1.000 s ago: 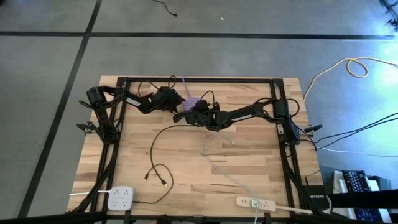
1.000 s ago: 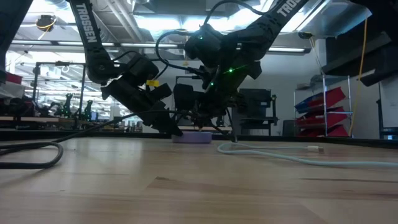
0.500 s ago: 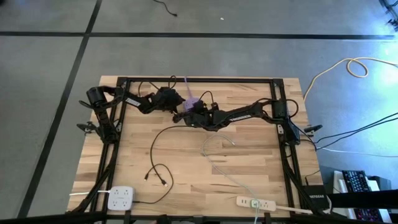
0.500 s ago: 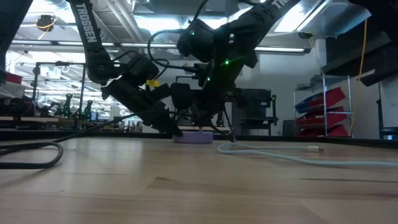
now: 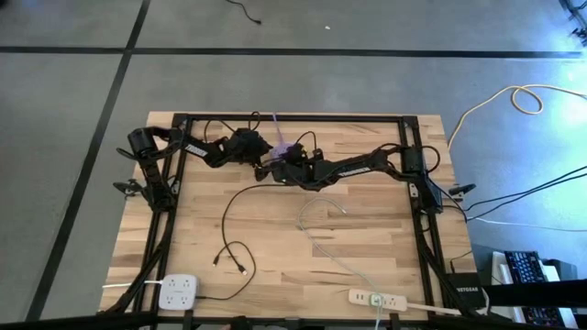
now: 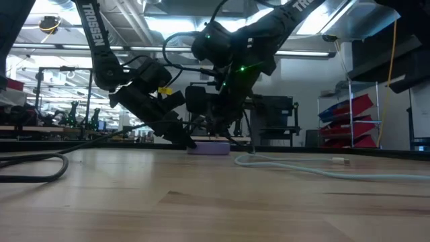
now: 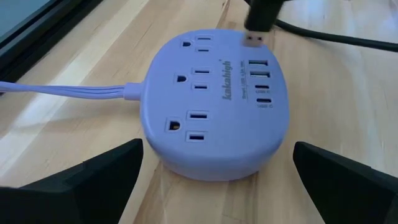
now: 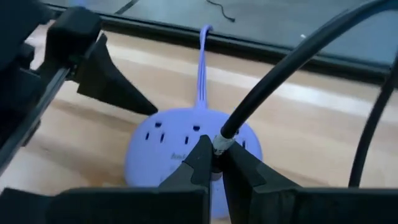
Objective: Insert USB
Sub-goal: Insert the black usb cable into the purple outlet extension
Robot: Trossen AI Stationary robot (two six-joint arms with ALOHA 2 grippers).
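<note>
A purple round power strip (image 7: 214, 112) lies flat on the wooden table near its far edge, with a column of USB ports (image 7: 261, 78) on top. A black USB plug (image 7: 261, 18) hangs just above those ports, its metal tip (image 7: 252, 40) pointing down. My right gripper (image 8: 214, 155) is shut on it and shows in the high view as my right gripper (image 5: 282, 163). My left gripper (image 7: 217, 149) is open, one finger on either side of the strip's near end; I cannot tell whether they touch it. In the high view my left gripper (image 5: 264, 154) sits left of the strip (image 5: 286, 147). My right gripper pinches the plug's black housing (image 8: 217, 146) between its two fingers, which slant down from the table's right side. The plug's cable (image 8: 280, 81) leaves the fingers upward. The plug is lifted clear of the strip, tilted, with its metal tip close over the USB ports.
The black cable (image 5: 229, 206) loops across the table's middle to loose ends (image 5: 240, 268). A pale cable (image 5: 321, 234) lies right of it. Two white power strips (image 5: 179, 291) (image 5: 376, 298) sit at the near edge. A dark frame (image 5: 293, 117) borders the table.
My right gripper has risen a little with the plug in the first half second, then kept still. The plug stays held. My left gripper has not moved, but the purple strip has shifted slightly to the right.
</note>
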